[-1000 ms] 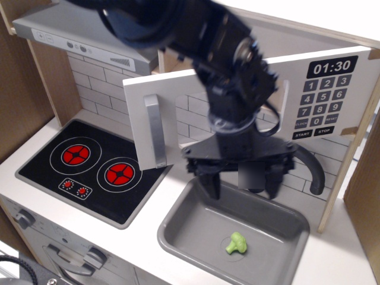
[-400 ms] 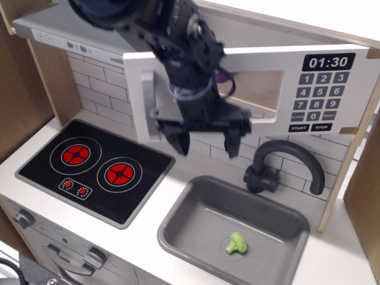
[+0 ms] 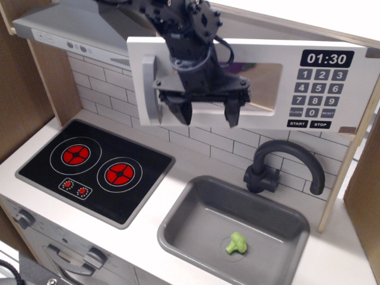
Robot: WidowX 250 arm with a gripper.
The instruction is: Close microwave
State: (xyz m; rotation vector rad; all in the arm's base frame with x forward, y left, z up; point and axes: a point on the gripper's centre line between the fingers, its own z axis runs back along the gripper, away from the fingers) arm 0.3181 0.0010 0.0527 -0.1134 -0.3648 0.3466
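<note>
- The counter [image 3: 148, 237] was white and ran across the bottom of the view, with wooden panels standing at both sides.
- The microwave [image 3: 261, 83] sat at the top right, above the tiled wall; its white door stood partly open, swung out from the box.
- The arm [image 3: 178, 24] was black and came in from the top, crossing the left part of the door.
- The hood [image 3: 71, 32] was grey and slanted, at the top left, just beside the door's left edge.
- The hob [image 3: 95, 169] was black with two red rings and lay on the counter's left half, below the hood.
- The sink [image 3: 196, 208] was grey and set into the counter right of the hob, below the microwave.
- The gripper [image 3: 203, 111] hung in front of the door's lower left, its two black fingers spread wide apart with nothing between them.
- The faucet [image 3: 285, 163] was black and curved, standing behind the sink under the keypad.
- The keypad [image 3: 320, 89] was on the door's right end, with 01:30 shown above the keys.
- The handle [image 3: 150, 89] was a grey upright bar on the door's left end, just left of the gripper.
- The broccoli [image 3: 236, 243] was small and green, lying in the sink near its front wall.
</note>
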